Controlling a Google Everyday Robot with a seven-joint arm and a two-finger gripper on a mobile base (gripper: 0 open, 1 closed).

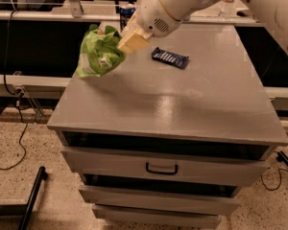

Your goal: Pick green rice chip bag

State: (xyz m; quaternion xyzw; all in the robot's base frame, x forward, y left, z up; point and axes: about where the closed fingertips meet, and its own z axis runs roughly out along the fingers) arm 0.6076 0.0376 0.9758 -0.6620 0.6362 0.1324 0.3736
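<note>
The green rice chip bag [100, 52] is a crumpled lime-green foil bag with white label patches. It hangs in the air above the left part of the grey cabinet top [182, 99], clear of the surface. My gripper [129, 41], with tan fingers, is shut on the bag's right side. The white arm reaches in from the upper right.
A small dark blue candy bar wrapper [170, 57] lies on the cabinet top right of the gripper. A can [126, 11] stands at the back edge, partly hidden by the arm. The cabinet has drawers with a black handle [162, 168]. Cables run on the floor at left.
</note>
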